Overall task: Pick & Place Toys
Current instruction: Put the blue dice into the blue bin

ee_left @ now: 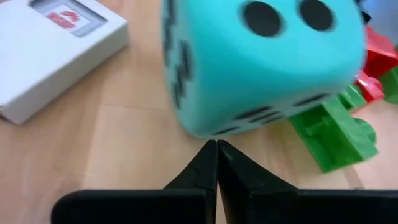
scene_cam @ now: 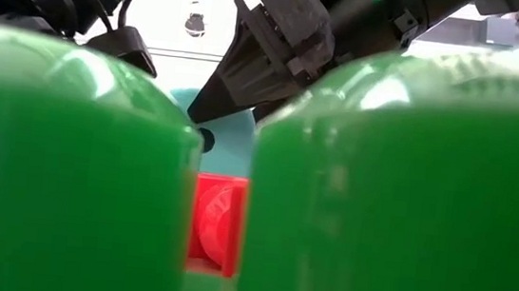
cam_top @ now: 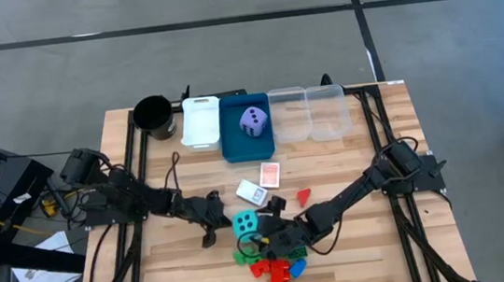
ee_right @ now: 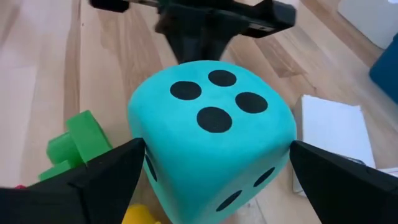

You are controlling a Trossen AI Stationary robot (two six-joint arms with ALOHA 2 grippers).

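Note:
A cyan soft die (cam_top: 246,222) with dark dots sits on the wooden table beside a pile of plastic bricks (cam_top: 275,268). My left gripper (ee_left: 216,149) is shut, its tips at the die's lower edge on the table's left side. My right gripper (ee_right: 217,146) is open and comes from the right, one finger on either side of the die (ee_right: 211,143). A lavender die (cam_top: 253,120) lies in the blue tray (cam_top: 234,145). A red card pack (cam_top: 270,174) and a white one (cam_top: 251,194) lie flat just beyond the cyan die. My left gripper's shut tips (ee_left: 211,152) stand right at the cyan die's bottom edge (ee_left: 208,132); I cannot tell whether they touch it. My right gripper's fingers (ee_right: 118,171) stand close against the die's two opposite sides (ee_right: 140,134); I cannot tell whether they touch it.
A black cup (cam_top: 153,114), a white tray (cam_top: 200,123) and clear trays (cam_top: 310,111) line the far edge. A red brick (cam_top: 304,195) lies alone. Green bricks (scene_cam: 67,165) fill the low view; another green brick (ee_left: 333,134) lies against the die.

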